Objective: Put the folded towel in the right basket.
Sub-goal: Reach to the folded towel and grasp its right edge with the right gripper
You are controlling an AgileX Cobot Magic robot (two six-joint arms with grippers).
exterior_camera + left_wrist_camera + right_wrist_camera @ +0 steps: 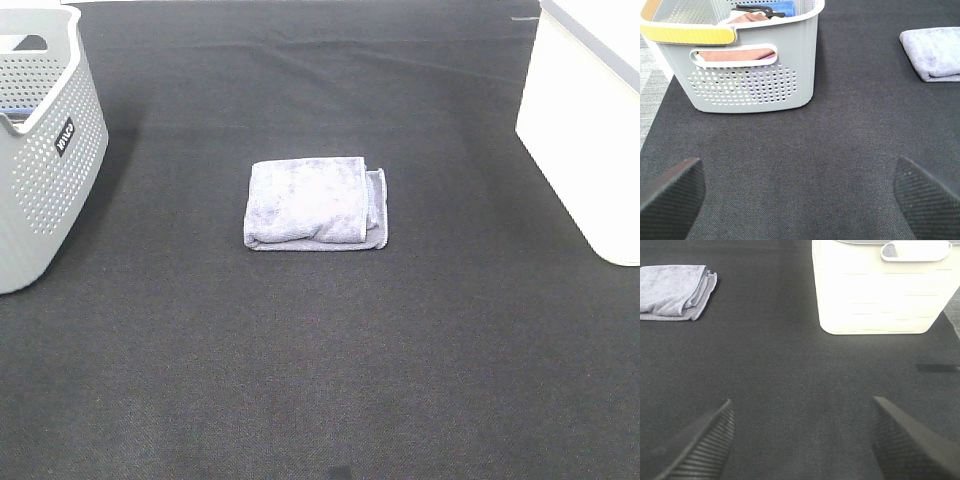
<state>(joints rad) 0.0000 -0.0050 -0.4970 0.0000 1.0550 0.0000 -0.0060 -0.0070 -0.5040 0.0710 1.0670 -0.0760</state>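
Note:
A folded light grey-lilac towel [315, 204] lies flat on the dark mat in the middle of the exterior high view. It also shows in the left wrist view [935, 59] and in the right wrist view [675, 291]. The white right basket [585, 130] stands at the right edge and shows in the right wrist view [885, 287]. Neither arm shows in the exterior high view. My left gripper [800, 195] is open and empty above the mat, far from the towel. My right gripper [802, 440] is open and empty, also far from the towel.
A grey perforated basket [45, 150] stands at the left edge; in the left wrist view this basket [740, 65] has a yellow handle and holds cloths. The black mat [320, 360] covers the table.

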